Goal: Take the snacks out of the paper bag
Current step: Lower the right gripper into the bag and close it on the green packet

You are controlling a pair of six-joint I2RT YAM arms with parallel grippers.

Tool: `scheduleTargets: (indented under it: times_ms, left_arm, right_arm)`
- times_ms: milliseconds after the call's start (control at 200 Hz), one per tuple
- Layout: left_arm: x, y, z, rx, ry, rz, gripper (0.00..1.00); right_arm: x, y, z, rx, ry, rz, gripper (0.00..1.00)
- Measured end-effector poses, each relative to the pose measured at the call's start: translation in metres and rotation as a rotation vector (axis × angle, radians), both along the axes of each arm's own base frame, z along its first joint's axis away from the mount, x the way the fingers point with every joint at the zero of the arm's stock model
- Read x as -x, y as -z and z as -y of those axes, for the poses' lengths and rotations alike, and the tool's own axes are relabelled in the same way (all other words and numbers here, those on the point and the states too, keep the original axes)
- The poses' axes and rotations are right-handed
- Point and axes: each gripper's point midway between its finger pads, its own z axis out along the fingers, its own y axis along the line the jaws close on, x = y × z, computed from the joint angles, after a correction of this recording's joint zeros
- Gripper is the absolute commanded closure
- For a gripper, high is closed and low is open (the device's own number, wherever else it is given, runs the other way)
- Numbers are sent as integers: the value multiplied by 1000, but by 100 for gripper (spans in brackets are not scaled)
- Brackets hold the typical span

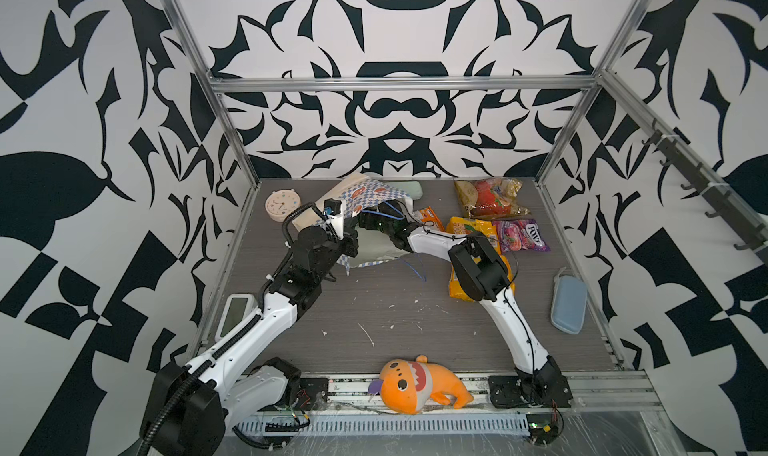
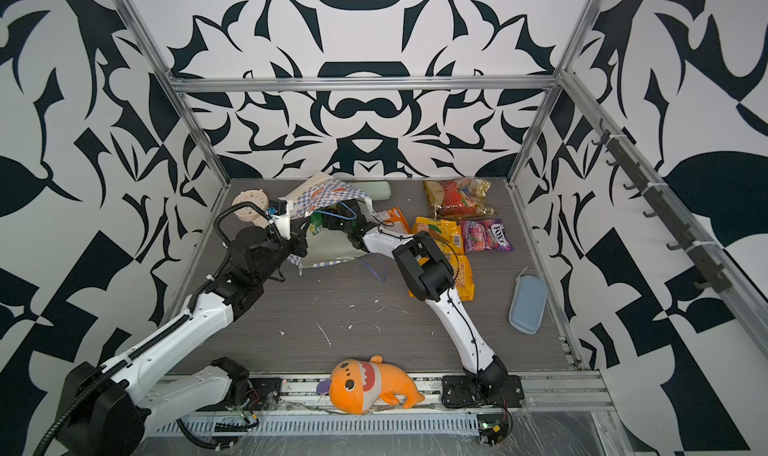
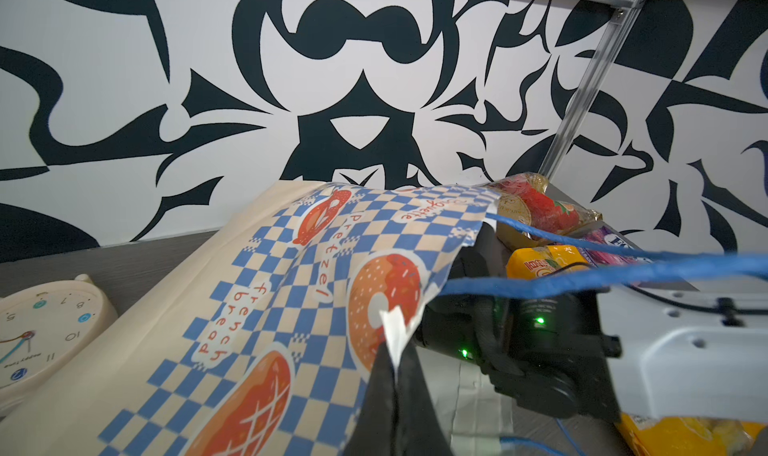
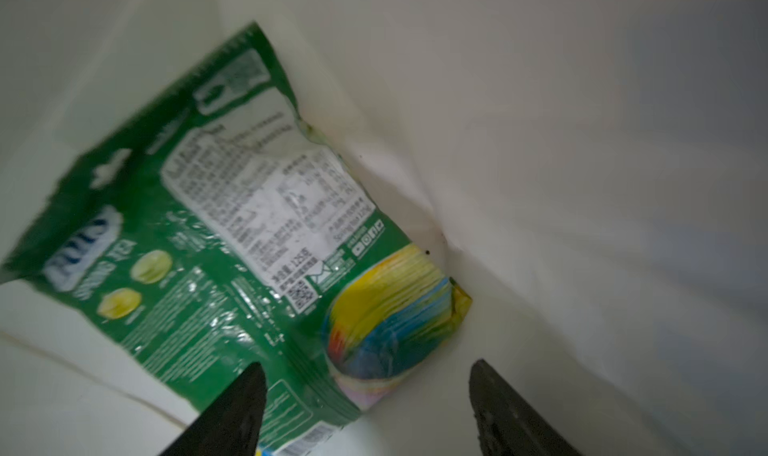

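- Right tool (image 4: 365, 364), deep inside the paper bag (image 4: 582, 142): jaws spread wide and empty. One finger's tip crosses in front of the near end of the green packet (image 4: 216, 233).
- The green packet, seemingly the last snack inside, lies flat on the bag's lower wall. It sits just ahead of the right tool but off toward one finger, and its long axis slants away toward the bag's bottom fold. I judge the tool must shift sideways to straddle the near short edge.
- Left tool (image 3: 395, 358), at the bag's mouth: pressed together on the rim paper, propping the mouth open. The right arm is plainly the nearer to the packet.
- Only the right wrist view shows the whole packet and the jaw spread. In both top views the bag, tipped over on the tabletop (image 1: 395, 321), hides the right tool. A top view catches a sliver of the green packet (image 2: 317, 226) at the mouth.
- Outside the bag: the orange packet (image 1: 430, 217) just beside the mouth, with the yellow-orange packet (image 1: 467, 227) and purple packet (image 1: 519, 235) farther off.
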Motion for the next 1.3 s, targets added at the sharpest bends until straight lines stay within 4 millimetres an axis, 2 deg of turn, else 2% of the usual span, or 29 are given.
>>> scheduleTargets:
  times_ms: [125,230,290,365,395,470,545,670,830,1050,1135,1305]
  left_arm:
    - [0,0,0,0,0,-1,100]
    - [-1,1,-1,-2,-5,-3,100]
    - [-1,1,-1,-3,-8,-3,100]
    - [-2,2,-3,-5,-16,-5,100]
    - [-3,3,-3,-6,-20,-6,100]
    - [-3,3,-4,-7,-27,-6,100]
    - [-4,3,-5,-9,-33,-4,100]
    - [-5,3,-7,-10,-42,-3,100]
    - [-5,1,-7,-7,-46,3,100]
    - [-5,-1,-8,-3,-49,11,100]
    - [-6,-2,-8,-2,-49,14,100]
    - [-5,-4,-7,2,-44,19,100]
  right_arm:
    - [-11,3,-26,-69,-82,-11,29]
    - [-16,6,-45,-139,-151,-30,46]
    - [-14,9,-54,-171,-193,-44,53]
    - [-10,14,-63,-212,-232,-66,75]
    - [-8,15,-66,-232,-248,-76,81]
    - [-3,17,-72,-268,-275,-103,86]
    - [1,12,-74,-304,-298,-104,96]
    - [10,10,-71,-340,-310,-124,100]
    - [22,-9,-62,-395,-317,-123,100]
    - [40,-67,-53,-491,-351,-52,100]
    - [47,-81,-49,-468,-350,-26,81]
    - [62,-85,-47,-249,-275,55,56]
